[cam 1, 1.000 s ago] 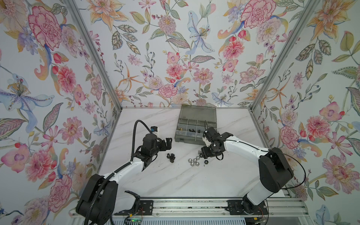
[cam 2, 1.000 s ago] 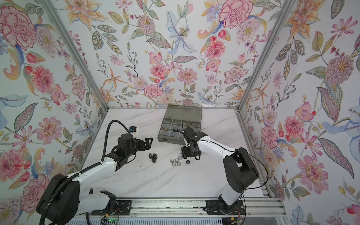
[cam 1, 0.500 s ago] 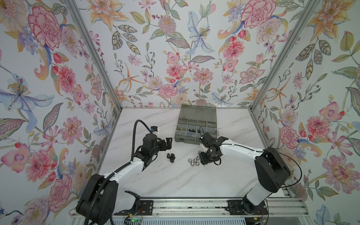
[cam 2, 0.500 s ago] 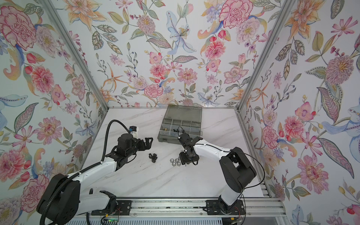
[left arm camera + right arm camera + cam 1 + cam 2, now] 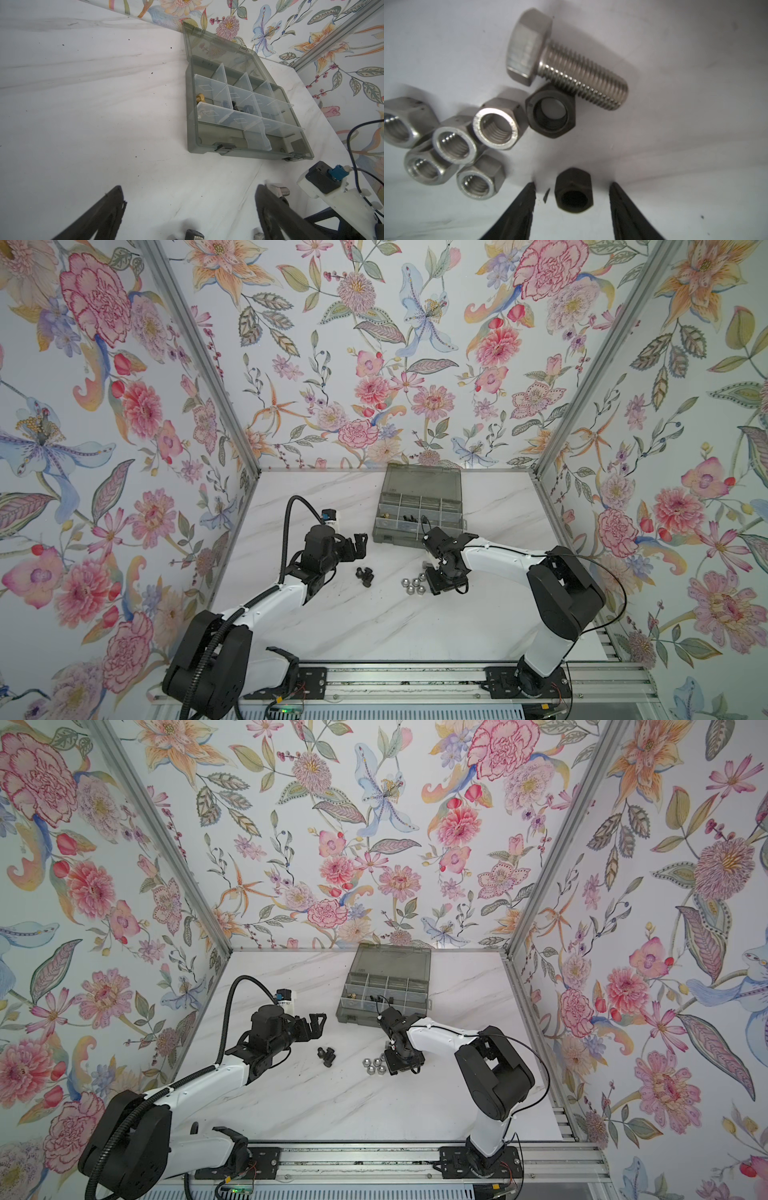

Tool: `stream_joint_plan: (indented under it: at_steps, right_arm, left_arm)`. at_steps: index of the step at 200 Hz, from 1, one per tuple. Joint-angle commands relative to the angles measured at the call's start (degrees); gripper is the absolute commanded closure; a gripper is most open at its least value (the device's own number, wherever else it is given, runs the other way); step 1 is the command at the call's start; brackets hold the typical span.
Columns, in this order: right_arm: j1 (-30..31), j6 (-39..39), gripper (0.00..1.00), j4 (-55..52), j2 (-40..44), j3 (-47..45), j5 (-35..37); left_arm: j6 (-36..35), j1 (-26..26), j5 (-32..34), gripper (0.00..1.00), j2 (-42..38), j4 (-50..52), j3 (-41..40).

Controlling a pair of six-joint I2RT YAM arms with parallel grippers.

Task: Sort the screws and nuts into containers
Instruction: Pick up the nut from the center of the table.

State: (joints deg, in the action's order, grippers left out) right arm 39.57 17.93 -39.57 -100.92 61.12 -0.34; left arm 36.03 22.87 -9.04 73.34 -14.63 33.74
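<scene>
My right gripper (image 5: 572, 185) is down at the table, open, with one black nut (image 5: 573, 192) standing between its jaws and a gap on each side. Just beyond lie a second black nut (image 5: 550, 113), a silver hex-head screw (image 5: 566, 60) and several silver nuts (image 5: 496, 126). In both top views the right gripper (image 5: 441, 585) (image 5: 400, 1064) sits right of the silver nuts (image 5: 411, 584). The left gripper (image 5: 360, 542) (image 5: 188, 194) hovers open and holds nothing, above a clump of black screws (image 5: 365, 574). The containers (image 5: 239, 104) hold a brass piece (image 5: 200, 97) and black pieces (image 5: 234, 106).
The grey organiser box (image 5: 419, 510) stands open at the back of the marble table, its lid leaning toward the flowered back wall. The right arm's wrist camera and cable (image 5: 324, 182) are close to the left gripper's finger. Flowered walls close in three sides.
The right gripper has come down toward the table's front beside the silver nuts, and its jaws have narrowed around the black nut. The left arm has not moved.
</scene>
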Motion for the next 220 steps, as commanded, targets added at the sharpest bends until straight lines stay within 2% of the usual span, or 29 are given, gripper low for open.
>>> stream_joint_plan:
  at_steps: [1,74,109,137,153,172,193,220]
  right_arm:
    - [0.35,-1.26,0.45,-0.33,-1.90,0.80,1.22]
    - [1.36,-1.68,0.57,-0.46,-3.44,0.93,1.92]
    - [1.47,-1.68,0.72,-0.42,-3.02,0.93,1.95]
    - [0.83,-2.19,0.88,-0.42,-1.71,1.69,1.93]
    - [-0.44,-3.16,0.93,-0.45,-0.50,2.77,0.95]
    - [-2.13,-4.67,0.95,-0.44,1.42,4.90,-1.74]
    - [-7.10,-6.63,0.94,-0.33,3.24,9.07,-5.49]
    - [-11.13,-9.06,0.93,-0.42,1.81,16.85,-7.57]
  left_arm:
    - [0.09,-0.28,-0.81,0.01,0.49,0.04,0.26]
    - [-0.07,-0.27,-0.80,0.01,0.49,0.00,0.22]
    - [-0.06,-0.25,-0.89,0.01,0.49,-0.17,0.10]
    - [-0.04,-0.28,-0.81,0.01,0.40,-0.13,-0.16]
    - [-0.08,-0.28,-0.81,0.01,0.31,-0.16,-0.18]
    - [-0.16,-0.17,-0.81,0.01,0.14,0.04,-0.16]
    - [-0.17,-0.27,-0.49,0.01,-0.12,0.05,-0.40]
    - [-0.08,-0.26,-0.28,0.01,-0.17,-0.07,-0.47]
